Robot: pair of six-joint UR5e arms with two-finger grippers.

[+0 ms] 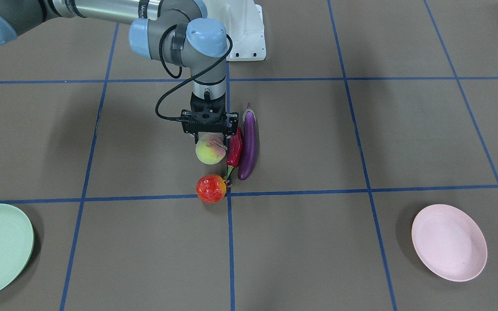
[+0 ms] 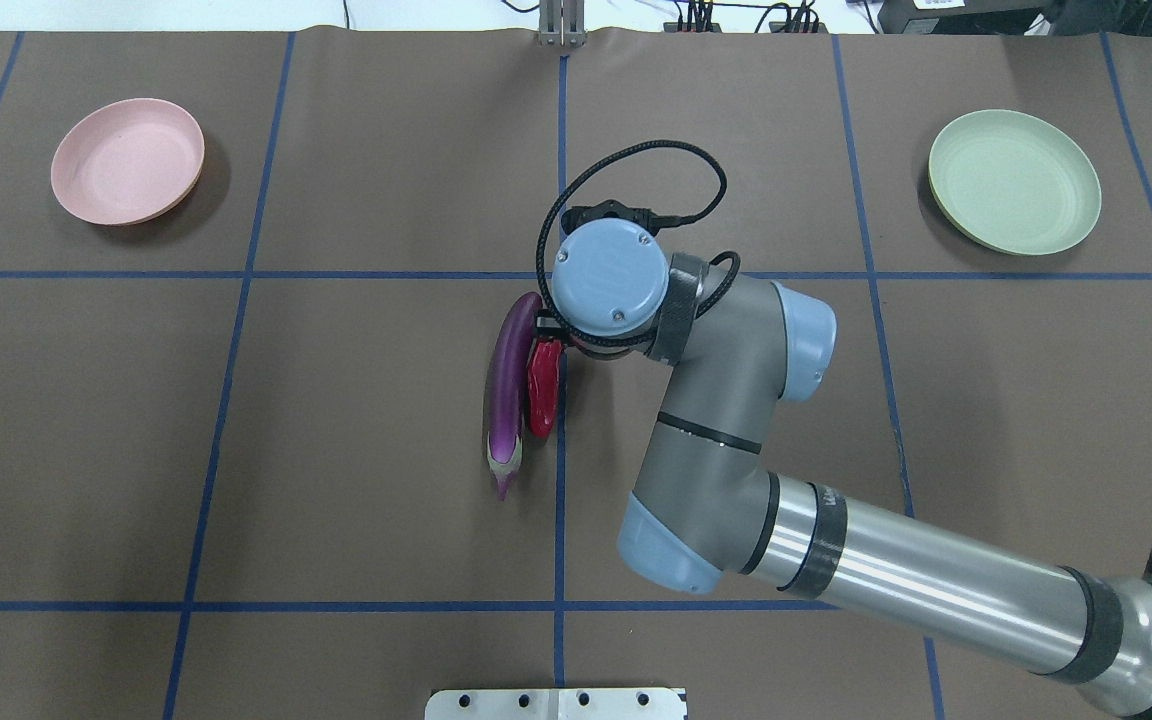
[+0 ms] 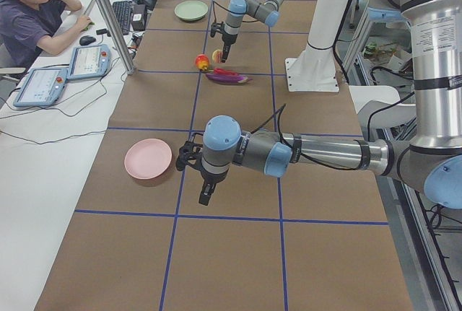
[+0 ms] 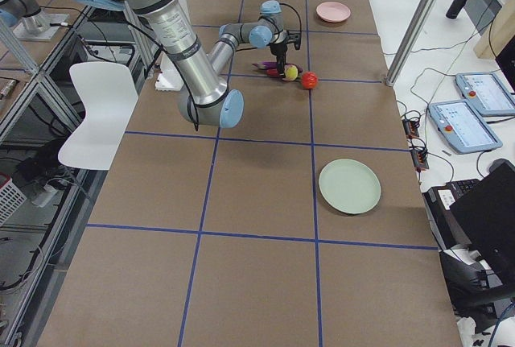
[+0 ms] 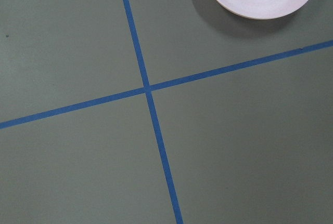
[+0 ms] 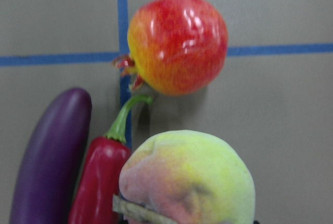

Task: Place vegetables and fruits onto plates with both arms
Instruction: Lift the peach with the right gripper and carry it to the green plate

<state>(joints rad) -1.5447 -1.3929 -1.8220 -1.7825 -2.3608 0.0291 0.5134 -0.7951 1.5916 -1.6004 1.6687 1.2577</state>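
Clamping peach (image 1: 209, 150) between right fingers (image 6: 139, 209); left fingers (image 3: 206, 195) near pink plate (image 3: 148, 158), open and empty

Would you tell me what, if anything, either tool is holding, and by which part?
The right tool appears to grip the peach across its sides, near the robot-facing end; nothing shows in the left tool.

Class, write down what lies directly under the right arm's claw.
A peach sits under the right claw, between its fingers, beside the chili pepper. It is held clear of the table.
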